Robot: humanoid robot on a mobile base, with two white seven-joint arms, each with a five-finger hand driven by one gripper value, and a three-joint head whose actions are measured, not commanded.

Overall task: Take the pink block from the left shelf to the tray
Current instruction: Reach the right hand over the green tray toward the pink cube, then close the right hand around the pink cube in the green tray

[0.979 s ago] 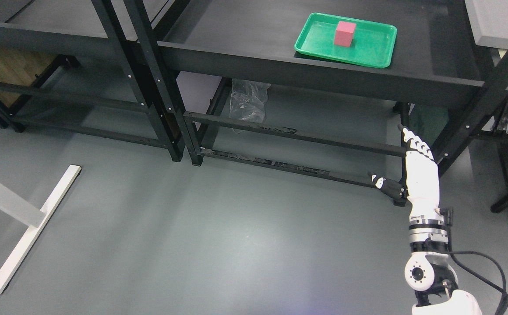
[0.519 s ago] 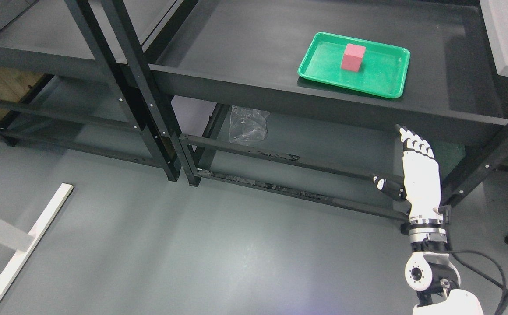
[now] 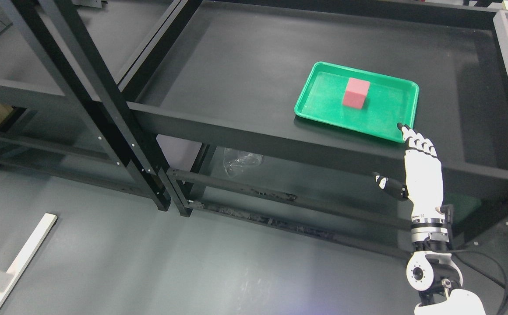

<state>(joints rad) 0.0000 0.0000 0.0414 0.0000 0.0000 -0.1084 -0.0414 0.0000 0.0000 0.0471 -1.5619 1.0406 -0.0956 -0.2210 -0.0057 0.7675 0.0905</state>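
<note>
Head view: the block point(image 3: 356, 92) is sitting upright inside the tray point(image 3: 319, 104), near its middle, so the placement is looking done; only retreat appears left. The right hand point(image 3: 421, 168) is hanging in front of the shelf point(image 3: 245, 83) edge, fingers extended, thumb out, holding nothing. Left arm is not showing. Dark shelf top, 1 tray; grey floor point(image 3: 149, 271) below.

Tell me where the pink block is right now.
In the head view the pink block stands upright in the green tray on the black shelf, upper right of the picture, beyond the open right hand.
</note>
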